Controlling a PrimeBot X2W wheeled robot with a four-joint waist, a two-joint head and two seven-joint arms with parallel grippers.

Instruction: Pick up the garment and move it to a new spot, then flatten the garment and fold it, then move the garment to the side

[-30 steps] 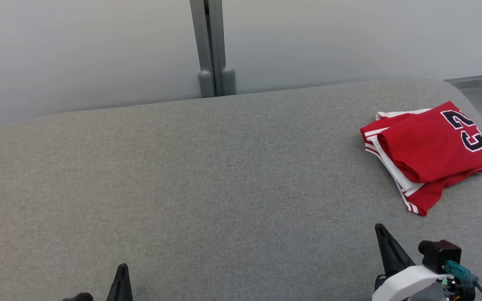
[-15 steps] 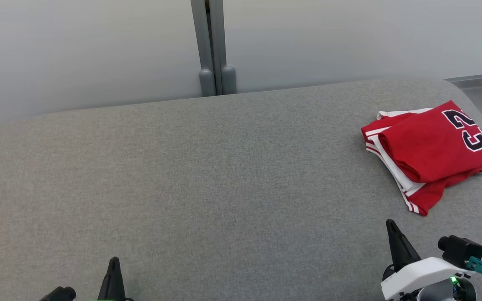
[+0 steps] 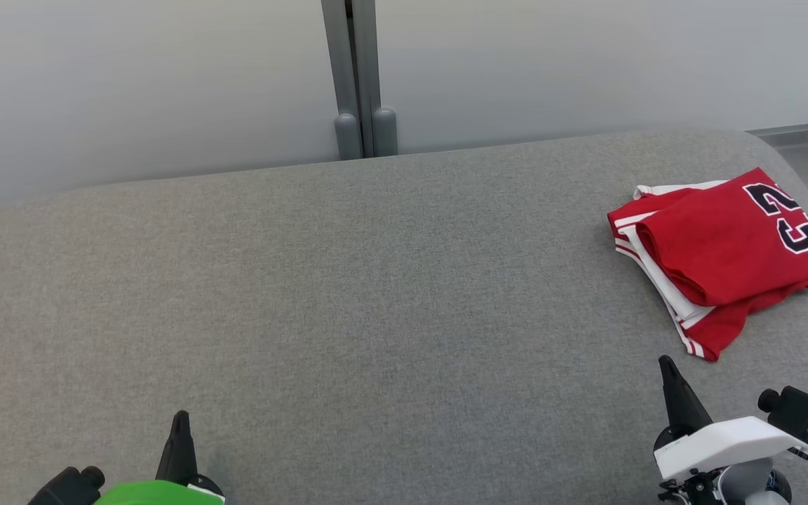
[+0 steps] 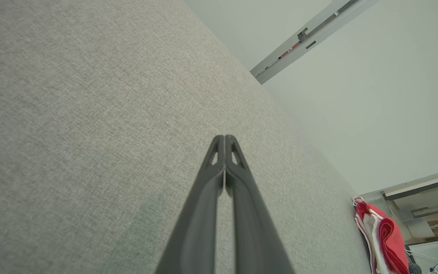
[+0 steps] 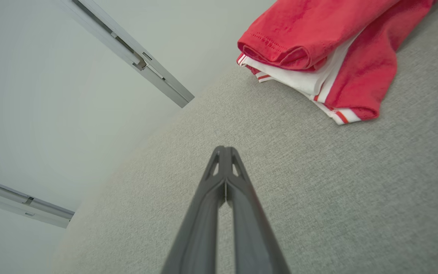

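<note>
Both sets of jaws are pressed fully together and hold nothing. I see the left gripper (image 4: pixel 224 140) as two long dark fingers, slim and tapering, with small triangular cut-outs near the tips. The tips meet in one blunt point, with only a hairline seam between them. The right gripper (image 5: pixel 225 150) has the same shape and the same closed seam. Each points across bare cloth, apart from the garment.

In the head view the left gripper's point rises at the lower left from a glossy green casing (image 3: pixel 155 491). The right gripper's point rises at the lower right from a smooth white casing (image 3: pixel 723 442) that carries a small black camera (image 3: pixel 797 410).

Beneath both lies the table (image 3: pixel 376 294), covered in grey woven fabric with a fine, even grain and rounded far corners.

The garment (image 3: pixel 719 252) rests on the table at its far right side, near the right edge, beyond the right gripper and well apart from the left. It is a red jersey of soft knit, folded into a rough rectangular stack. White bands and thin red stripes show along the layered edges, and dark numerals outlined in white mark the top face. The nearest fold is rolled over, and I can see its stitched hem in the right wrist view.

Behind the table stands a pale, smooth wall (image 3: pixel 130 84), split by a grey upright post (image 3: pixel 356 70) that ends in two rounded caps.
</note>
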